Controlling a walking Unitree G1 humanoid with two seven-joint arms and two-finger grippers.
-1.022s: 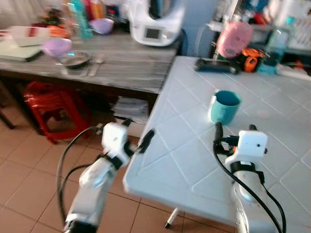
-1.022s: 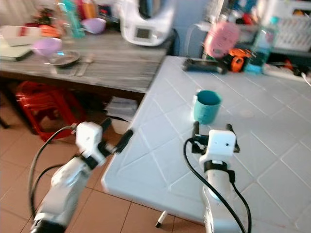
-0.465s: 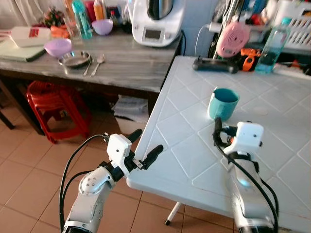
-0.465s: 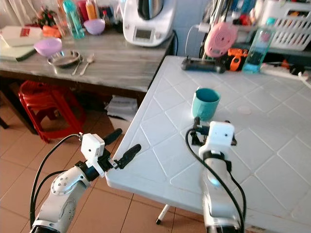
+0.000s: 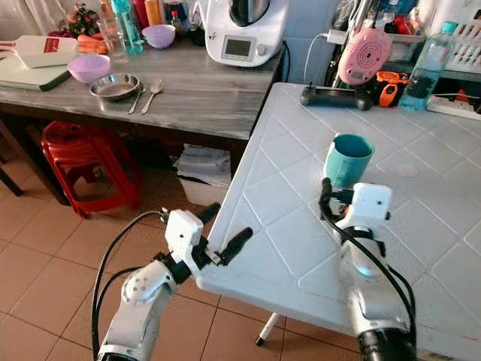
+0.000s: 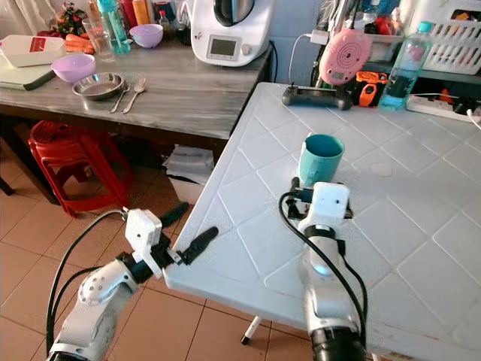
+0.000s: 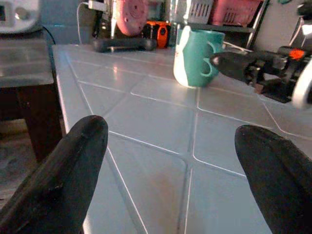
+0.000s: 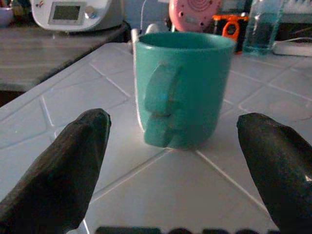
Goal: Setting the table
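Right gripper (image 8: 173,161) spread before teal mug (image 8: 183,92)

The mug (image 5: 348,159) stands on the counter (image 5: 421,210), near its left edge. The right end effector (image 8: 170,146) sits just before the mug, fingers spread to either side, apart from it, the mug's handle facing it. The left end effector (image 5: 223,229) hangs at the counter's front left corner, fingers spread. Behind the mug, along the counter's far edge, lie a controller (image 5: 336,96) and a bottle (image 5: 427,66). To the left stands a 2nd counter (image 5: 195,94) bearing 2 bowls (image 5: 89,68), a dish (image 5: 114,86), 2 spoons (image 5: 147,96) and an appliance (image 5: 240,30). A stool (image 5: 79,162) sits under it.
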